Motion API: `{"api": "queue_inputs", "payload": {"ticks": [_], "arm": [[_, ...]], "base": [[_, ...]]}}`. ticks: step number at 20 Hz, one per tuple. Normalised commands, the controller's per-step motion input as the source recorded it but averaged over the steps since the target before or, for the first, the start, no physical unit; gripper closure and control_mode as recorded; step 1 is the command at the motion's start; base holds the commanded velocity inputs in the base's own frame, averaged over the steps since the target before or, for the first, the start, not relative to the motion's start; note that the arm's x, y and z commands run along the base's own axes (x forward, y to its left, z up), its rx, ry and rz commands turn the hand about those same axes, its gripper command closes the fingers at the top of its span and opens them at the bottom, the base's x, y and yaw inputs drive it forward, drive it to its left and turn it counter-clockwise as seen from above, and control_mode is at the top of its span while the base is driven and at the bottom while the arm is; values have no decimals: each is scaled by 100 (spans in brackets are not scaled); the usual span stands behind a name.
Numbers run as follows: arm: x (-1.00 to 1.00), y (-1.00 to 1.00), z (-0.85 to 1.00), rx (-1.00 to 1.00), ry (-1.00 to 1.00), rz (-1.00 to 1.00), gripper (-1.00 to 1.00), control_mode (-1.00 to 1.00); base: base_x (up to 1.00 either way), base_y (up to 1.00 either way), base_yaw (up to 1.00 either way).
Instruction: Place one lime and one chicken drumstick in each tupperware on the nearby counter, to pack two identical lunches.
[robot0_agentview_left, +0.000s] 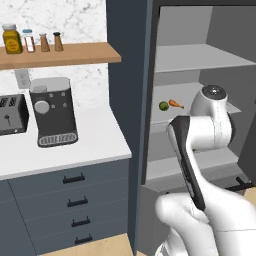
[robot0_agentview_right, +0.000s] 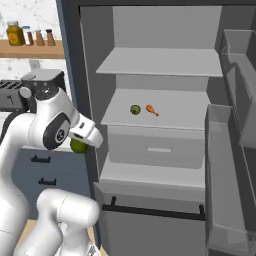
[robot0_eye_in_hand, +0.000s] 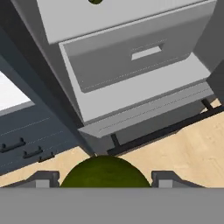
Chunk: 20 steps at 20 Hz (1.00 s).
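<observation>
Simulated kitchen: a white counter (robot0_agentview_left: 95, 145) over blue-grey drawers, with a dark toaster (robot0_agentview_left: 11, 115) and a coffee machine (robot0_agentview_left: 52, 112) standing on it, and a wooden wall shelf (robot0_agentview_left: 60, 54) of jars above. To its right stands an open fridge (robot0_agentview_right: 160, 60), door swung wide.

On the middle fridge shelf one lime (robot0_agentview_right: 135, 109) lies just beside a chicken drumstick (robot0_agentview_right: 152, 110), the two apart, not touching. Both also read in the left base view, lime (robot0_agentview_left: 163, 105) left of drumstick (robot0_agentview_left: 175, 104).

The gripper (robot0_eye_in_hand: 105, 177) is clamped on a second lime (robot0_eye_in_hand: 105, 173): in the hand view the green ball sits between the two finger tips, filling the gap. The right base view agrees, green fruit (robot0_agentview_right: 78, 145) tucked under the hand, which hangs outside the fridge, near the cabinet edge by the counter. The hand camera looks down at the fridge drawer front and the wood floor.

No tupperware can be made out on the visible stretch of counter.

Judgement: the step in hand is carrying this lime from fridge to counter. Packing is far from complete, with at least a lime and a drumstick left on the shelf. Next move calls for finding a container, bringing the lime over it, lowering inside the rim, then releasing; a round fruit could roll if let go too high.
</observation>
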Motion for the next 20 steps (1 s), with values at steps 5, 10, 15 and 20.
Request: {"api": "queue_inputs", "payload": {"ticks": [5, 10, 15, 20], "arm": [[-3, 13, 10, 2, -1, -5, 100, 100], [0, 0, 0, 0, 0, 0, 100, 100], [0, 0, 0, 0, 0, 0, 100, 100], [0, 0, 0, 0, 0, 0, 100, 100]], "base": [[-5, 70, -15], [-6, 100, 1], [0, 100, 19], [0, 100, 19]]}}
